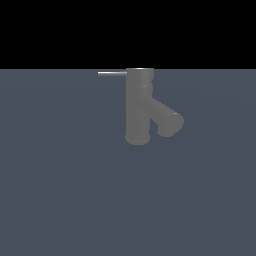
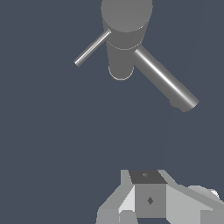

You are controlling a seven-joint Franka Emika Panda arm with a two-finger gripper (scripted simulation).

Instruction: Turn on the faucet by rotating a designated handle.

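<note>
Your faucet (image 1: 137,112) stands upright on the blue-grey tabletop (image 1: 60,190), a little toward the exterior view's right of centre and near the far edge, where the surface meets a black background. It is a matte grey cylinder with a slightly wider cap (image 1: 140,75) on top. From roughly mid-height a thick, short spout (image 1: 167,120) branches off, angling downward toward the exterior view's right.

The handle (image 1: 112,73) is the thin, light-silver rod you see sticking straight out of the cap. It lies horizontal and points toward the exterior view's left, on the opposite side from the spout. Nothing touches it.

In the wrist view you look down on the same faucet (image 2: 121,52), with the round cap (image 2: 127,15) nearest the camera, the handle (image 2: 92,48) running out on one side and the spout (image 2: 164,78) on the other, a bright highlight along its length.

The gripper (image 2: 151,199) appears only in the wrist view, as pale grey and white blocky shapes at the frame's edge, well apart from the faucet with bare tabletop (image 2: 48,144) between them. You cannot see the fingertips, so whether the jaws are spread or pressed together cannot be told. The arm does not appear in the exterior view.
</note>
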